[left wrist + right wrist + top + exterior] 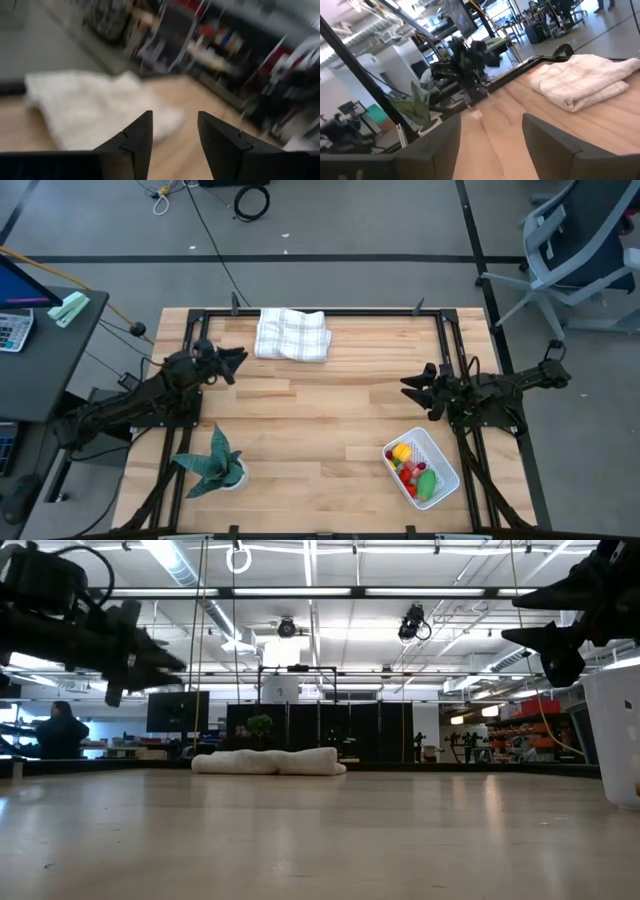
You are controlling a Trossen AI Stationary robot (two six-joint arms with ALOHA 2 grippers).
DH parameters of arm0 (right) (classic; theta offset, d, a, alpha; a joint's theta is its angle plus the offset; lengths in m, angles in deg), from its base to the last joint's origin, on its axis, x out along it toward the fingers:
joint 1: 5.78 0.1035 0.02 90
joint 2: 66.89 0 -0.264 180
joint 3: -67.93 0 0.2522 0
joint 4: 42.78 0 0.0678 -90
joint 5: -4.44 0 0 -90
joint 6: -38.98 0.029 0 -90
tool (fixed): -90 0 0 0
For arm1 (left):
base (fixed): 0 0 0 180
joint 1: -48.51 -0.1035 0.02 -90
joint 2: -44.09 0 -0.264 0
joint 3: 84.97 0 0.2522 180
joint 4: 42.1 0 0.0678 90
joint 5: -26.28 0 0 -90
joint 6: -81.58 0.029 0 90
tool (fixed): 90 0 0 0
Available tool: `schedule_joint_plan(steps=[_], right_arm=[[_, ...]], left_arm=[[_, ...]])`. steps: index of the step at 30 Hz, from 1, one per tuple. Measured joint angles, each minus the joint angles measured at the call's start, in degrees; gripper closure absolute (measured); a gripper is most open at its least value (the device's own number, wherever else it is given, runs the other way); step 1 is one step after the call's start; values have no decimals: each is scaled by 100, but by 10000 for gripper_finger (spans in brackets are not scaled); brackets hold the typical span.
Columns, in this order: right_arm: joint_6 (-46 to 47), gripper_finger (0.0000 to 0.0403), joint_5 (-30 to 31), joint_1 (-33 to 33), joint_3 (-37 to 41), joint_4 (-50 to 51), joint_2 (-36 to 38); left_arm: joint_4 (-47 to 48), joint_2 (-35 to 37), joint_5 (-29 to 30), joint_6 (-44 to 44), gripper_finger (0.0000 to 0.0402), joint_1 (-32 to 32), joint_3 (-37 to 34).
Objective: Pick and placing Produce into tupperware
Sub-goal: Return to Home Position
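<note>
- The produce (412, 468) lies inside the tupperware (436, 448), which stands at the right of the worktop (330, 420), close to the right arm.
- I see no loose piece on the worktop, so I judge the filling is done and the step in hand is going home.
- The left pincer (238, 360) hangs over the left side, near the cloth (292, 335). It is parted with a clear gap and holds nothing.
- The right pincer (408, 387) hangs over the right side, parted and empty too.
- The next move calls only for folding both arms back, clear of the tupperware and the plant (215, 465).
</note>
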Motion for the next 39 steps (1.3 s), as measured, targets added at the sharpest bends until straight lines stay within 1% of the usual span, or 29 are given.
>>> schedule_joint_plan(steps=[3,6,10,39], right_arm=[[48,183,8,0,-18,-12,0],[9,183,9,0,-18,-4,-12],[5,183,6,2,-20,23,-17],[-4,183,3,2,-25,97,-17]], left_arm=[[847,-12,-49,335,239,60,14],[670,-226,-229,486,239,65,10],[484,-258,-229,453,239,62,9],[473,-262,-234,453,239,62,9]])
